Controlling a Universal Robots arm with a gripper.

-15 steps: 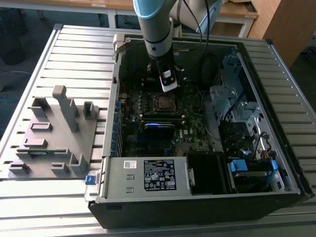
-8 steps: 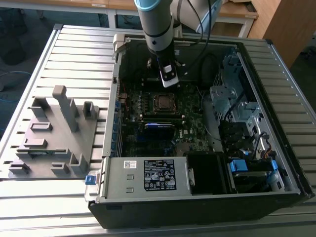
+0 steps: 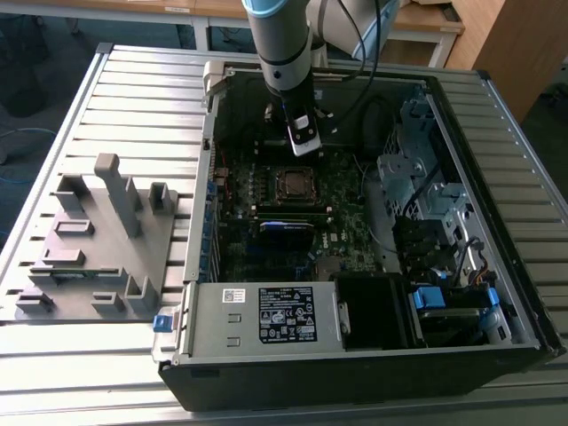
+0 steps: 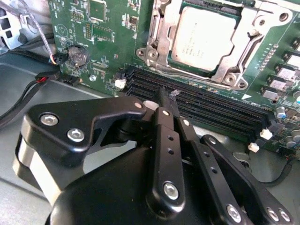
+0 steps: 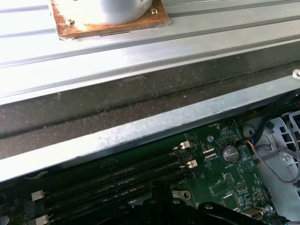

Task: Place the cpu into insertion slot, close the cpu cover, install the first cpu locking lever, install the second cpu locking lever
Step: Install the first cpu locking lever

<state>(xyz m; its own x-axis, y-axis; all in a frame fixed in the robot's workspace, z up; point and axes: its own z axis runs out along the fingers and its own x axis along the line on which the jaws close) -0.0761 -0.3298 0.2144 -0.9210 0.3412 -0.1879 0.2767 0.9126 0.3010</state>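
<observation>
Pincer (image 4: 165, 96) first: in the second wrist view the two black fingers (image 4: 165, 140) look clenched tip to tip with nothing between them, so I'm not carrying anything. In the exterior view the pincer (image 3: 303, 142) hangs inside the open computer case (image 3: 355, 355), low over the board.

Going outward, the second wrist view shows the long black memory slots (image 4: 211, 108) lying between the tip and the socket. The cpu (image 4: 204, 37) sits flat in the insertion slot (image 4: 149, 55), silver top up, and the cpu cover (image 4: 255, 42) looks folded down around it like a frame. In the exterior view the cpu (image 3: 292, 183) is near the pincer at 6 o'clock, apart from it and not touching.

My read is that the drop-in and the cover are done and I'm at the locking-lever part. I honestly can't tell whether either lever is latched. That work calls for a closed tip pushing a thin wire lever down and sideways under its catch, without scraping the board.

Off at 9 o'clock from the case, a grey fixture block (image 3: 98, 240) sits on the ribbed worktop (image 3: 133, 80).
</observation>
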